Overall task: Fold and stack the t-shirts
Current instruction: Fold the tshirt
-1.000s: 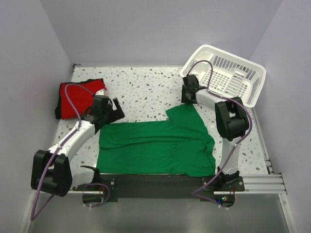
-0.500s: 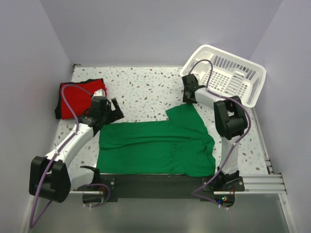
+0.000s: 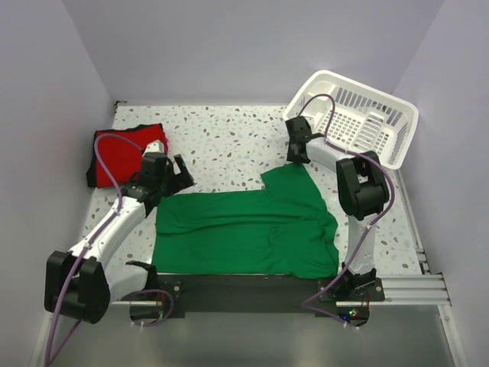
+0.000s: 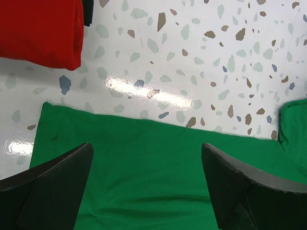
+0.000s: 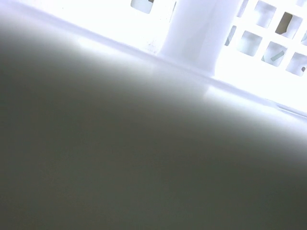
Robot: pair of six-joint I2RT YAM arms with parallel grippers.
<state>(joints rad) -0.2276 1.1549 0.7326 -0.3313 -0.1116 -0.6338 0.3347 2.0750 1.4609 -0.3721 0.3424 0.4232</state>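
**Risk of a skewed fold and a snag at the basket**

Left gripper [image 4: 146, 155]: spread wide, nothing between the fingers, poised over the far left corner of the green t-shirt [image 3: 244, 233]. Shirt spread flat across the near half of the table [image 3: 229, 130]. Red t-shirt [image 3: 122, 157] folded at the far left, just beyond that corner.

Right gripper [image 3: 296, 145]: hard against the white basket [image 3: 367, 122], wrist view washed out. Impossible to tell whether clenched or released.

Thin cloth on a slick top, so easy to skate over the edge or nip only one layer. With a one-handed lift, likely dragging and bunching instead of a clean crease. Possible nudge of the red stack. On the right, possible catch on a slat, shoving the basket.
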